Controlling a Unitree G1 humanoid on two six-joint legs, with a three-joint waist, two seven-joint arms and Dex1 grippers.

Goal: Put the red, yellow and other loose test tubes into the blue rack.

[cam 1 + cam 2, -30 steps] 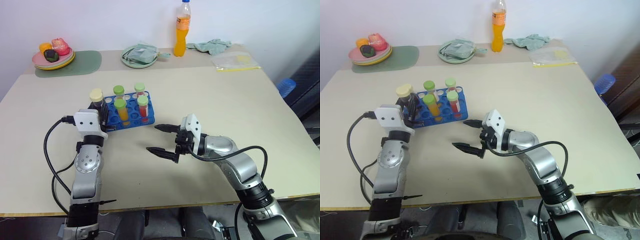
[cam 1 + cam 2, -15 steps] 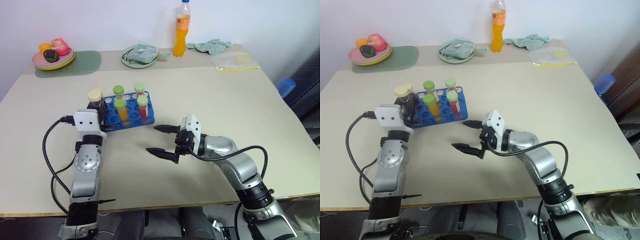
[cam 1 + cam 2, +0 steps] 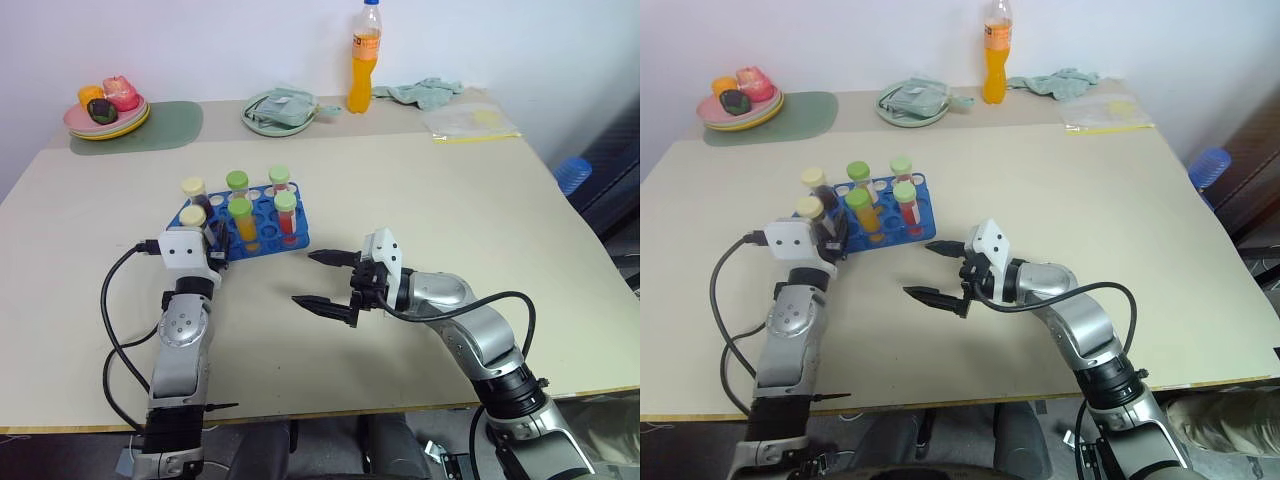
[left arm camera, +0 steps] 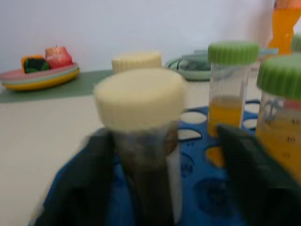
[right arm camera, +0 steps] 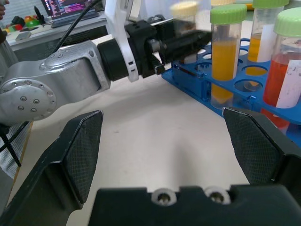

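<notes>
The blue rack stands left of the table's middle and holds several capped tubes. Two orange-yellow tubes and two red tubes have green caps, and two dark tubes have cream caps. My left gripper is at the rack's near left corner, open. Its fingers stand either side of the nearer dark cream-capped tube, which sits upright in a hole. My right gripper hovers open and empty just right of the rack, pointing at it.
Along the table's far edge stand an orange drink bottle, a green plate with a cloth, stacked plates of toy food on a green mat, a crumpled cloth and a plastic bag. Bare tabletop lies to the right.
My left gripper came down with the dark cream-capped tube, set it into the rack and opened. The right arm has not moved.
</notes>
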